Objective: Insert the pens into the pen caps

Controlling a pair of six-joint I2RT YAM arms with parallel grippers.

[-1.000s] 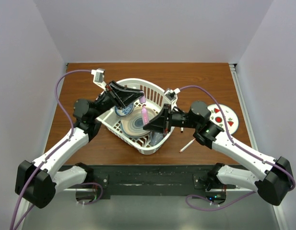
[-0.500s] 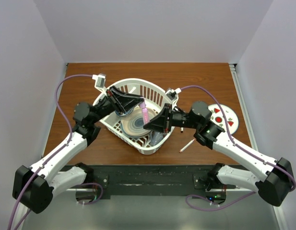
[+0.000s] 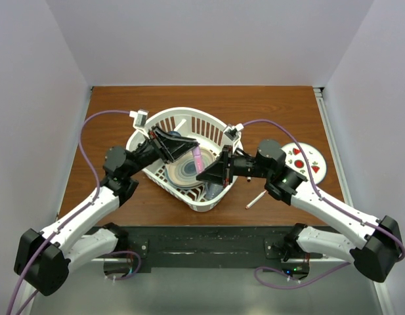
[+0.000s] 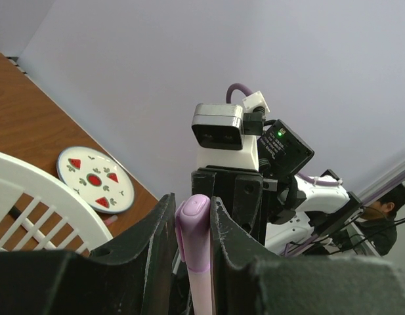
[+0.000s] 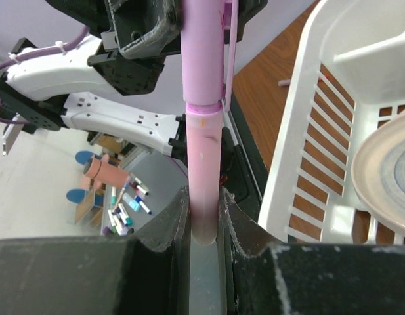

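A pink pen [image 3: 198,161] hangs in the air above the white basket [image 3: 164,120], held between both grippers. My left gripper [image 3: 195,148] is shut on its lilac-pink pen cap [image 4: 192,223], and that gripper also shows in the left wrist view [image 4: 191,220]. My right gripper [image 3: 201,173] is shut on the pen's barrel [image 5: 203,170], and it also shows in the right wrist view [image 5: 204,220]. The cap [image 5: 202,52] sits over the pen's tip, meeting the barrel at a visible seam. A white pen [image 3: 255,200] lies on the table right of the basket.
The basket holds a striped plate [image 3: 184,172] and a bluish cup [image 3: 213,191]. A round plate with strawberry marks [image 3: 307,161] lies at the right edge, also seen in the left wrist view [image 4: 94,180]. The basket's rim [image 5: 346,98] is right of the pen.
My left gripper has brought the cap down and toward the right gripper, closing the gap until the cap sits on the pen's tip. The right gripper has barely moved.
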